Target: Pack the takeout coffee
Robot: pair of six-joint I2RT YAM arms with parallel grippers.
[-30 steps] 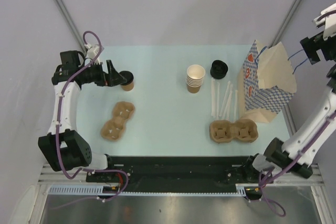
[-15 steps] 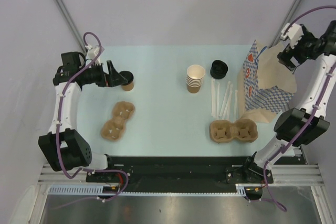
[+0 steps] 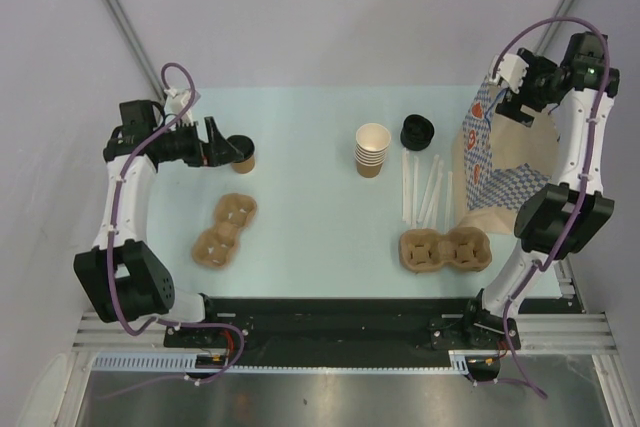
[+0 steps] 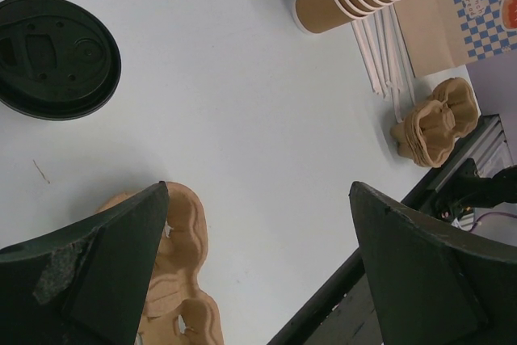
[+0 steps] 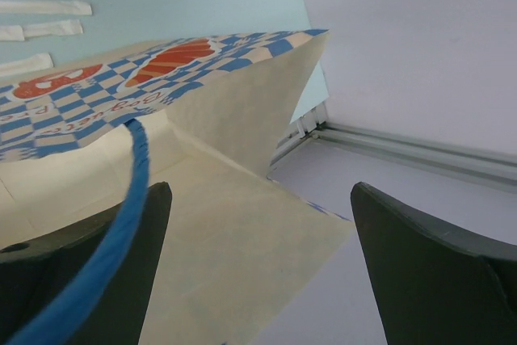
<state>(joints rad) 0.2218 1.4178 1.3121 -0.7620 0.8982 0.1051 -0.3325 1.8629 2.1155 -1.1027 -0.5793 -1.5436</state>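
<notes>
Over the last second, a swing of the right gripper point(image 3: 513, 99) in from the far right edge to just above the open top of the checked paper bag point(image 3: 497, 167); no shift on the left. Right jaws spread wide and empty, with the bag's blue handle point(image 5: 121, 224) looping across the right wrist view. Left gripper point(image 3: 222, 146) raised at the far left of the table point(image 3: 310, 207), jaws likewise released, holding nothing. Just beyond those fingertips, not between them, the takeout coffee point(image 3: 241, 153), upright on the table (black lid on, at the upper left of the left wrist view). Near it, toward the arms, a pulp cup carrier point(image 3: 225, 228); a second carrier point(image 3: 446, 250) by the bag. Mid-table: stack of lidless cups point(image 3: 372, 150), separate black lid point(image 3: 418, 132), wrapped straws point(image 3: 425, 190).
</notes>
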